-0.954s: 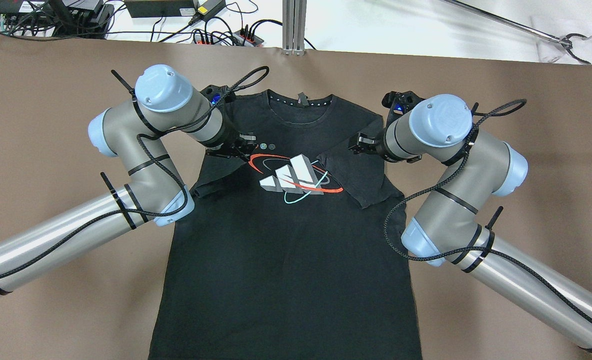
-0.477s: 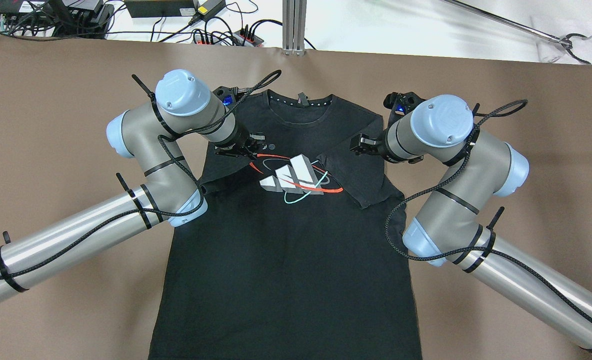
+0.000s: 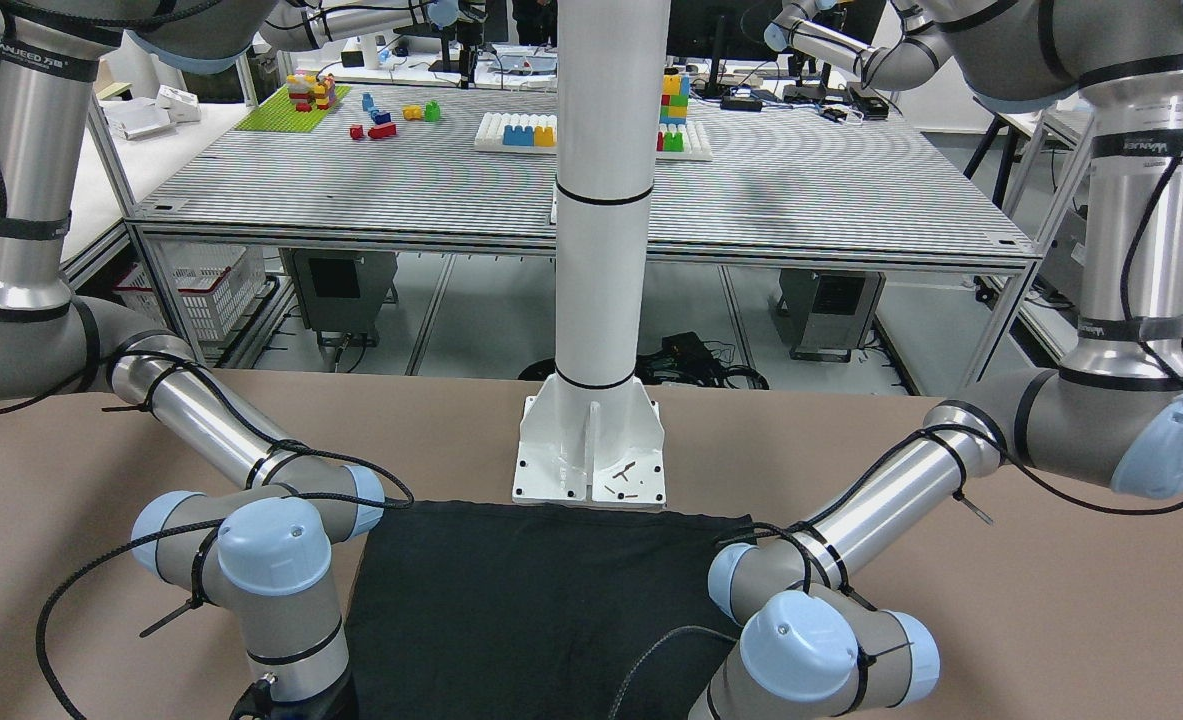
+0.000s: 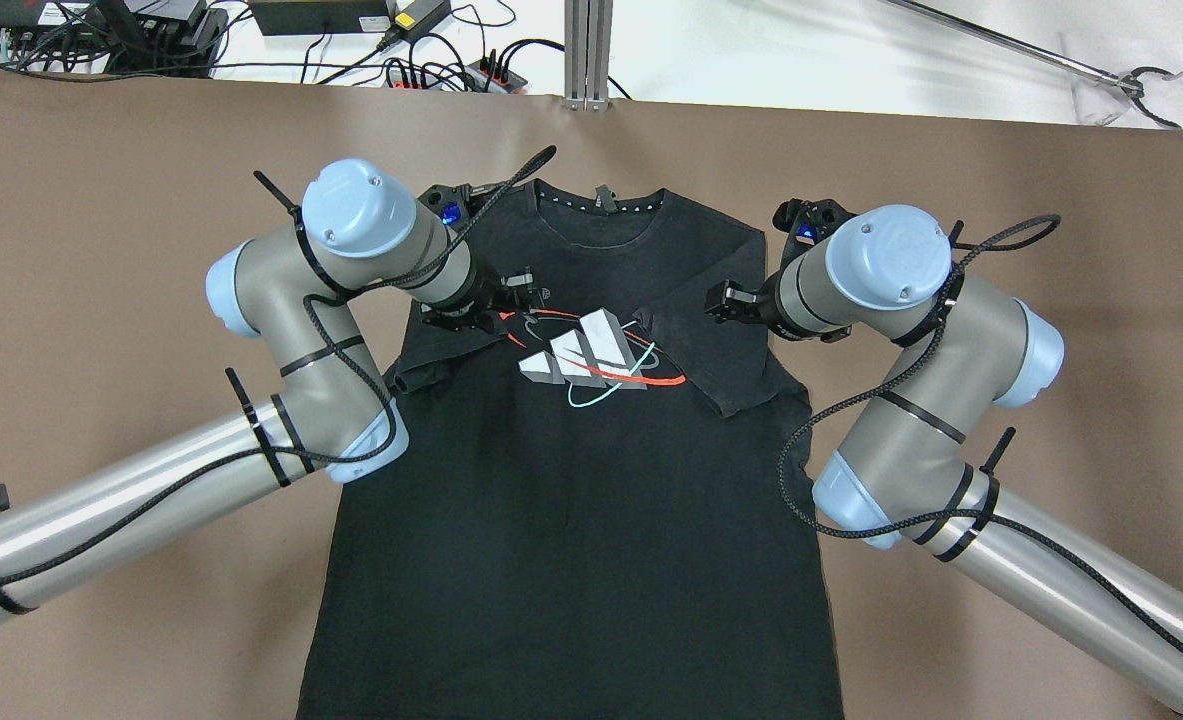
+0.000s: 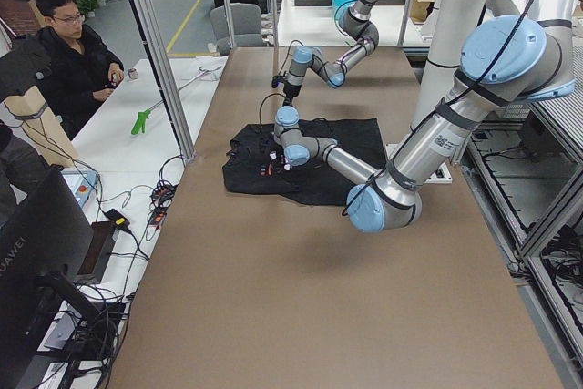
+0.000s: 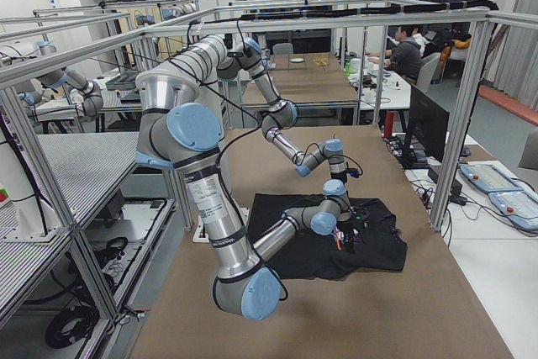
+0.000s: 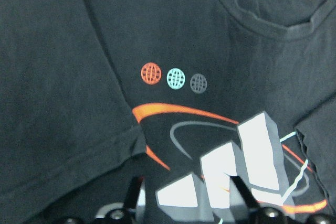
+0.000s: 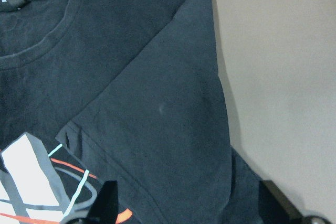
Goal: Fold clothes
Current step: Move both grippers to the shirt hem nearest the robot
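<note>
The clothes are one black T-shirt [image 4: 571,480] with a white, red and teal chest print, lying flat on the brown table, collar at the far end. Both sleeves are folded inward over the chest. My left gripper [image 4: 513,300] hovers low over the folded left sleeve's edge beside the print; the left wrist view shows this gripper [image 7: 184,195] open, with nothing between the fingers. My right gripper [image 4: 721,300] is over the folded right sleeve [image 8: 163,129], and the right wrist view shows it [image 8: 189,203] open wide and empty. The shirt's plain hem end [image 3: 531,600] shows in the front-facing view.
A white pillar base [image 3: 591,450] stands on the table just behind the shirt's hem. Cables and power strips [image 4: 451,70] lie beyond the far table edge, with a grabber tool [image 4: 1131,80] at the far right. A person [image 5: 77,52] sits off the table's far side.
The left arm swung its elbow out and back, and its gripper slid slightly right toward the print. The right arm drew back a little. The shirt's folds look the same.
</note>
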Motion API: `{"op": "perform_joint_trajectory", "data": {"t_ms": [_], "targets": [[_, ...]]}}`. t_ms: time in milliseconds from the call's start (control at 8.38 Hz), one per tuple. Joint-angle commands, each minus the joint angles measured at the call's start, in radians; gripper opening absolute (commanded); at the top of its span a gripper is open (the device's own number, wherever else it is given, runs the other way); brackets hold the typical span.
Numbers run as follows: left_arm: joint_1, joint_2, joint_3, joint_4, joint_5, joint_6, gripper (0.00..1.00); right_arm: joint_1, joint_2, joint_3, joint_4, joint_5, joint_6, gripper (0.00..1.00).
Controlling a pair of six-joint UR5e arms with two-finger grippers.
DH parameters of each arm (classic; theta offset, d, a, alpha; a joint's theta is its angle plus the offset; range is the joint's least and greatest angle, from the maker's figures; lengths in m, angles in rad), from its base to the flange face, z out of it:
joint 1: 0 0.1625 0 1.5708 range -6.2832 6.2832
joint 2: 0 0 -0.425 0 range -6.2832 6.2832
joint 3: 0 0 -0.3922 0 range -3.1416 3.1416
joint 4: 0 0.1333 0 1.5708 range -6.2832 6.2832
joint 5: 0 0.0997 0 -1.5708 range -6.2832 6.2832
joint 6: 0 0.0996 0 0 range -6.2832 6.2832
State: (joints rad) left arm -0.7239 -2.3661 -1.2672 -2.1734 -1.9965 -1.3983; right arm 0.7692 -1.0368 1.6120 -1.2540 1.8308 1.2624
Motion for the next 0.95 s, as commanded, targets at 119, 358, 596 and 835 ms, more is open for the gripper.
{"op": "perform_joint_trajectory", "data": {"t_ms": [119,358,596,835], "targets": [[0.22,0.305,-0.413,0.007,0.247,-0.141,0.94,-0.14,-0.092,0.275,-0.299,-0.052,0.188,0.94],[0.292,0.485,-0.584,0.007,0.306,-0.188,0.94,-0.331,-0.249,0.462,-0.328,-0.248,0.411,0.94],[0.319,0.58,-0.658,0.009,0.309,-0.354,0.94,-0.496,-0.407,0.599,-0.331,-0.353,0.569,0.94],[0.442,0.64,-0.687,0.007,0.478,-0.432,0.94,-0.66,-0.536,0.666,-0.328,-0.396,0.707,0.8]]}}
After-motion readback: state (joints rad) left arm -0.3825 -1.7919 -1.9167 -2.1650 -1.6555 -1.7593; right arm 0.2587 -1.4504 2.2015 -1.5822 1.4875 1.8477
